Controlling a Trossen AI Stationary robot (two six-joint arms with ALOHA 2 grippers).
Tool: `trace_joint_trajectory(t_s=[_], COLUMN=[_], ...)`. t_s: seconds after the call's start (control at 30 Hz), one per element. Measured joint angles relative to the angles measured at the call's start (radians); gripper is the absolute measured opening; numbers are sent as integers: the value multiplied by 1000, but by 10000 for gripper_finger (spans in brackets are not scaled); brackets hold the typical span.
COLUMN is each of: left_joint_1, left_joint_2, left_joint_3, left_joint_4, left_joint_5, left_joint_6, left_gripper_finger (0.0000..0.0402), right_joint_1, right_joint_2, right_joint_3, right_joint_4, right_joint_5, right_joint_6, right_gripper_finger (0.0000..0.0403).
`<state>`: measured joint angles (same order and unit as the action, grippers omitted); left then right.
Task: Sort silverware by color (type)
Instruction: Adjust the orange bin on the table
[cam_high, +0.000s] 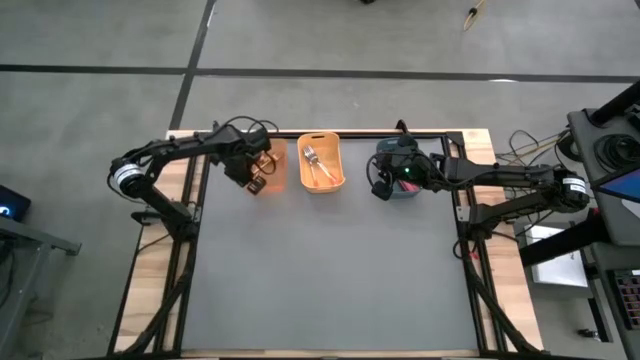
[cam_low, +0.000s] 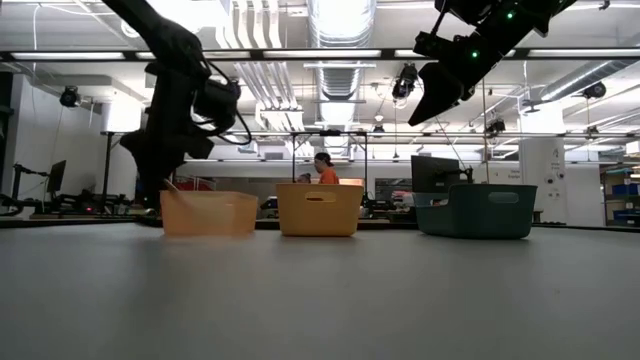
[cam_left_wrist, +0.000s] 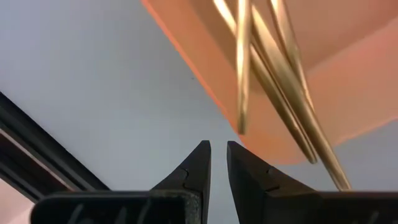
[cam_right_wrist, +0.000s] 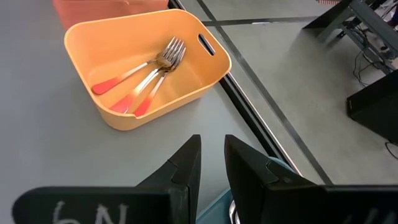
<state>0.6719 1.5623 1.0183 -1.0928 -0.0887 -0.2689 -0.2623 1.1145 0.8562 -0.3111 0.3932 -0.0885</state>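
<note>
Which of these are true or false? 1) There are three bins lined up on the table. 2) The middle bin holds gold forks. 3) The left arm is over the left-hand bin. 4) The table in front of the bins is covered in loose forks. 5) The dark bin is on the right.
1) True: a pale orange bin, a yellow-orange bin and a dark teal bin stand in a row.
2) False: the forks in the middle bin have silver tines and red-pink handles; the gold forks lie in the pale orange bin.
3) True: the left gripper hangs over that bin.
4) False: no forks show on the grey table there.
5) True: it sits under the right gripper.
</note>
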Motion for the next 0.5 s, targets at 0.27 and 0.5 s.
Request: trace_joint_trajectory(t_s=[0.27, 0.5], left_joint_1=[-11, -77], left_joint_2=[-14, -100], left_joint_3=[17, 65], left_joint_4=[-29, -23], left_joint_5=[-6, -7], left_joint_6=[-8, 20], left_gripper_finger=[37, 37], right_joint_1=[0, 0], right_joint_2=[0, 0], right_joint_3=[0, 0], right_joint_4=[0, 0], right_joint_5=[0, 0], right_joint_6=[1, 1], right_gripper_finger=[63, 63])
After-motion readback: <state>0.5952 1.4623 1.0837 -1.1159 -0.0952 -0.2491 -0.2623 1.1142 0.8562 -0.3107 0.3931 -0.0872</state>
